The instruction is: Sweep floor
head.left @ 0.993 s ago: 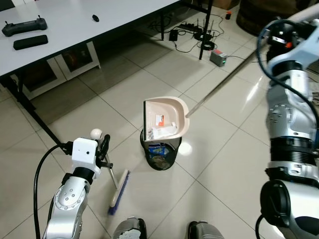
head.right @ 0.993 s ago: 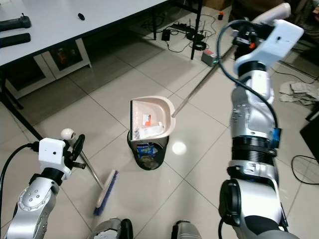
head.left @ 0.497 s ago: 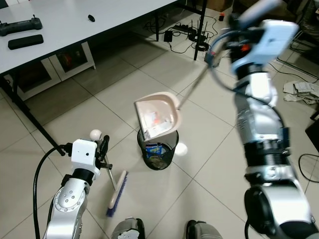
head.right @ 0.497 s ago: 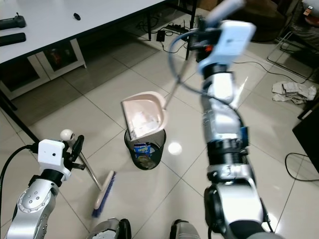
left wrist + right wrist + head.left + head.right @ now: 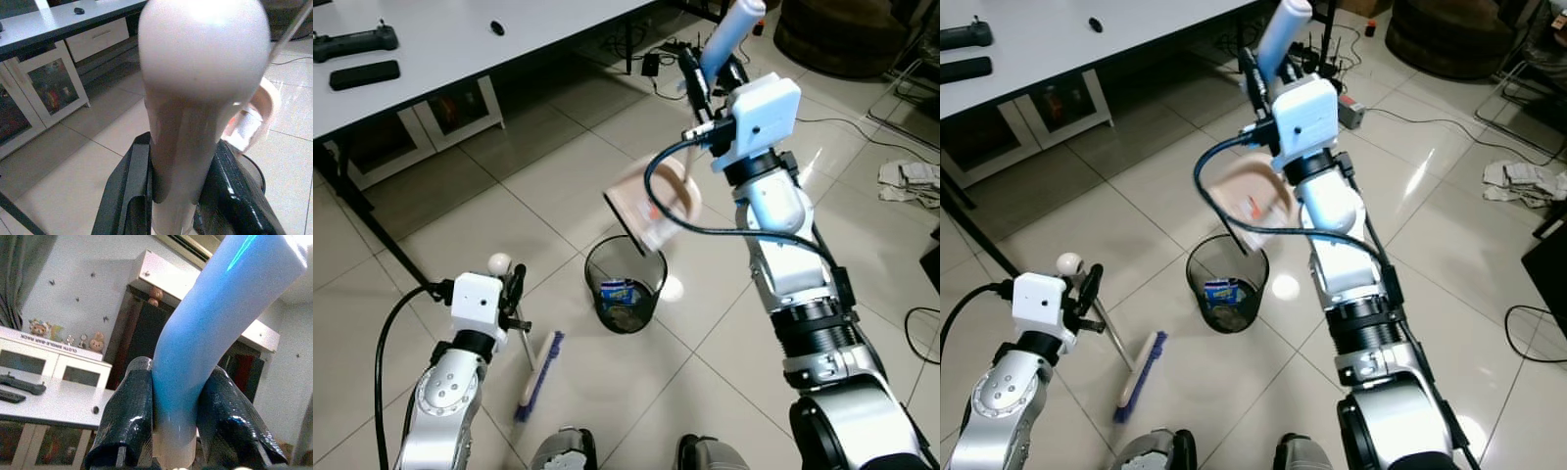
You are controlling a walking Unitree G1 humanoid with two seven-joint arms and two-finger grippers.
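Swung across since a second ago, the right hand (image 5: 1255,73) grips one dustpan's handle, the dustpan (image 5: 653,201) (blurred) tilted above the single black bin (image 5: 626,285). One broom (image 5: 537,375) rests on the floor, its handle clamped in the left hand (image 5: 512,294), beside the worktop (image 5: 431,59).

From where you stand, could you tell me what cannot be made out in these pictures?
- The beige plastic dustpan is motion-blurred in both eye views, so its contents are unreadable.
- The black mesh wastebasket holds litter too small to identify, apart from a blue packet.
- The blue-bristled broom has its handle partly hidden behind the left gripper.
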